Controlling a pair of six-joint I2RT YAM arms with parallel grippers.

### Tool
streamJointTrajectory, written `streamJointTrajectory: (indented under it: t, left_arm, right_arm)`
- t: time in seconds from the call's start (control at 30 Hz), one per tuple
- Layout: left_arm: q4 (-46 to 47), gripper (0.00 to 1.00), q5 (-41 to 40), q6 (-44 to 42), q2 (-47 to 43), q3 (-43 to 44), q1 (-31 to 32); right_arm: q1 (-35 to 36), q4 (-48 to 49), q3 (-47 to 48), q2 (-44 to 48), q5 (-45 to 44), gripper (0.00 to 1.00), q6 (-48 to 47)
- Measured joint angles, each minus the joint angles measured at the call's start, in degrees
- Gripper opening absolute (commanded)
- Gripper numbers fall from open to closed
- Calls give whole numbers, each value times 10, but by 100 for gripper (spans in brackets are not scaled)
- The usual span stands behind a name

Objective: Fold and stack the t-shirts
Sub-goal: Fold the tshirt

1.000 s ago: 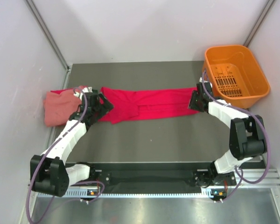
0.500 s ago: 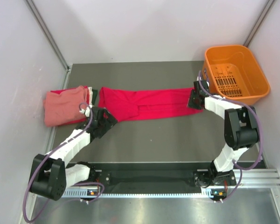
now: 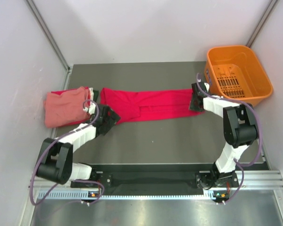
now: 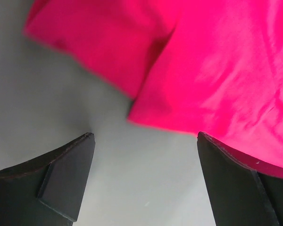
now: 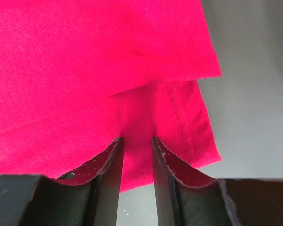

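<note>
Right, the bright crimson red cloth t-shirt (image 3: 146,104) lies stretched in a long band across the middle of the dark grey table (image 3: 155,141). At its right end the right gripper (image 5: 137,141) has its jaws drawn narrow, over the red cloth with nothing held between them, close by the orange plastic basket (image 3: 254,96). Over at the left end, the left gripper (image 4: 144,141) hangs wide open above the shirt's near edge, holding nothing. Beside it, by the table's left edge, sits the folded salmon pink cloth t-shirt (image 3: 61,108).

red t-shirt (image 3: 151,104): soft matt cloth | table (image 3: 170,136): smooth matt grey | basket (image 3: 245,101): glossy orange plastic
</note>
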State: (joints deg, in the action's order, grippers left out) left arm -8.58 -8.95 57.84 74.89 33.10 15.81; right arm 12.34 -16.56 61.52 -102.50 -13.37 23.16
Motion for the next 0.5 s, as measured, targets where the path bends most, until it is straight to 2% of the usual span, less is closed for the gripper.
streamJointTrajectory:
  t: [0.23, 0.5]
  left_arm:
    - [43, 93, -14, -2, 110, 81, 0]
    - [54, 93, -20, -31, 225, 198, -4]
  right_arm:
    - [14, 16, -33, 20, -22, 31, 3]
    - [47, 13, -117, 96, -20, 35, 11]
